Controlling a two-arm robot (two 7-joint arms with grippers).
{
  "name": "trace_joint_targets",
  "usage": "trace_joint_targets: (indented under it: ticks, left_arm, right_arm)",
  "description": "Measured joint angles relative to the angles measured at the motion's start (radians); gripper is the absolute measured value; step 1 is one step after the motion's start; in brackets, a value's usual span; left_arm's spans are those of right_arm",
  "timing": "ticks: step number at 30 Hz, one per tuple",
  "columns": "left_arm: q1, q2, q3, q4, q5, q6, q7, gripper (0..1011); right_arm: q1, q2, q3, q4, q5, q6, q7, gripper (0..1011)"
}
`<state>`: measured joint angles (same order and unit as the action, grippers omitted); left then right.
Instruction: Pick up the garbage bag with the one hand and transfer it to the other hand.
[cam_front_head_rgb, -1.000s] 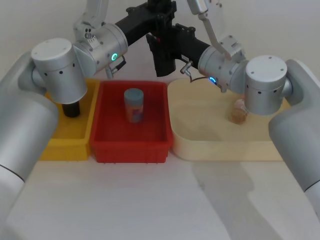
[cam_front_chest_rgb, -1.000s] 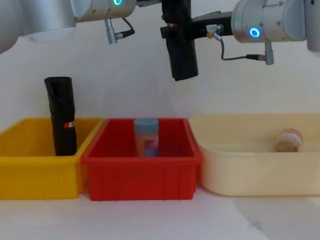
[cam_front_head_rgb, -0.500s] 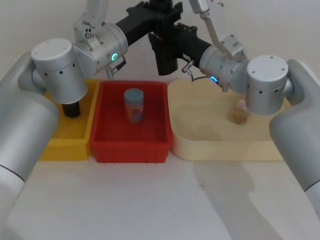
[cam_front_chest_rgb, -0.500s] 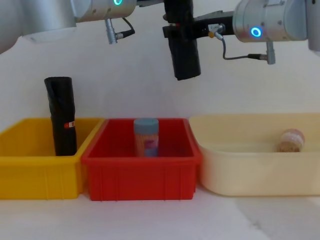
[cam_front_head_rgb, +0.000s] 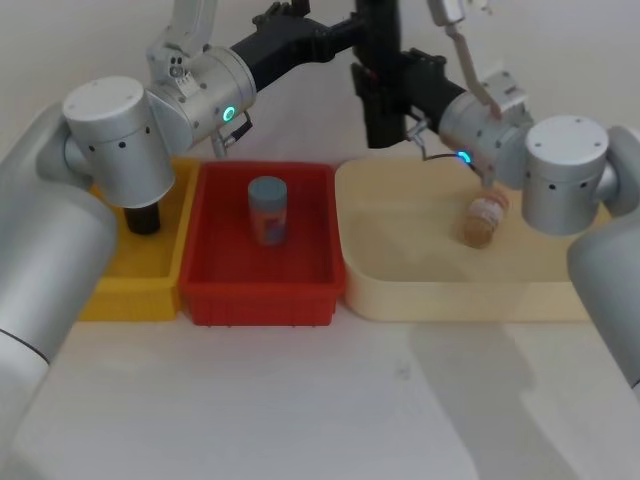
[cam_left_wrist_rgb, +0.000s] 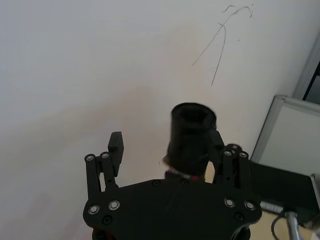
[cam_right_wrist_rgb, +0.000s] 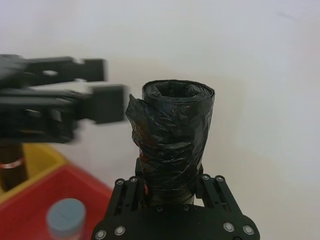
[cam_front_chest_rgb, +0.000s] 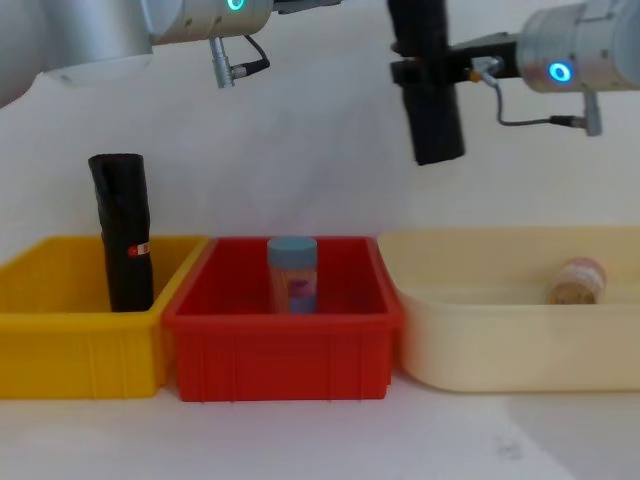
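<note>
My right pincer (cam_right_wrist_rgb: 172, 192) is clamped on the upright garbage bag (cam_front_chest_rgb: 430, 100), high above the cream tray (cam_front_chest_rgb: 520, 350). My left pincer (cam_left_wrist_rgb: 167, 165) is spread apart beside it; I'd draw it straight back, avoiding snagging plastic.

A robot test bench in a lab: a plain white table (cam_front_head_rgb: 300, 400) against a bare white wall (cam_front_chest_rgb: 300, 160), with a yellow bin (cam_front_chest_rgb: 70, 340), a red bin (cam_front_chest_rgb: 280, 350) and a cream tray (cam_front_chest_rgb: 500, 350) lined up in a row below the raised grippers.
</note>
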<state>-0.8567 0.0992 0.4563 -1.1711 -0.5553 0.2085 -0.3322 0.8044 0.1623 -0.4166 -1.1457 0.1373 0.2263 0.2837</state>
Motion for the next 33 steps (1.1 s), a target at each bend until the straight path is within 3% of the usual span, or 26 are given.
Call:
trace_joint_targets:
  ticks: [17, 21, 33]
  left_arm:
    - [0.000, 0.000, 0.000, 0.000, 0.000, 0.000, 0.000, 1001]
    - [0.000, 0.000, 0.000, 0.000, 0.000, 0.000, 0.000, 1001]
    - [0.000, 0.000, 0.000, 0.000, 0.000, 0.000, 0.000, 1001]
  right_arm:
    - [-0.060, 0.071, 0.127, -0.044, -0.001, 0.090, -0.110, 526]
    - [-0.079, 0.091, 0.164, -0.059, 0.006, 0.112, -0.128, 625]
    - [-0.103, 0.116, 0.211, -0.076, 0.016, 0.140, -0.154, 975]
